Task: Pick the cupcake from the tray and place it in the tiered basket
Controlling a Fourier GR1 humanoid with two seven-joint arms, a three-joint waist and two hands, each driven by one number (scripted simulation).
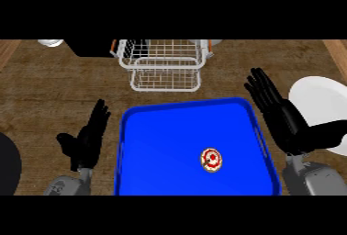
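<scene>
Though round, cupcake upright.

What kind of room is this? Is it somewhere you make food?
Probably a kitchen. There's a wooden counter, a blue tray with a cupcake on it, a white wire tiered basket behind the tray, and a white plate at the right.

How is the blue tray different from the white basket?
The tray is solid blue and flat; the basket is white wire with tiers. The tray holds a cupcake; the basket shows nothing inside. The tray lies near, between the left hand and the right hand; the basket stands farther back. Both are roughly rectangular.
</scene>
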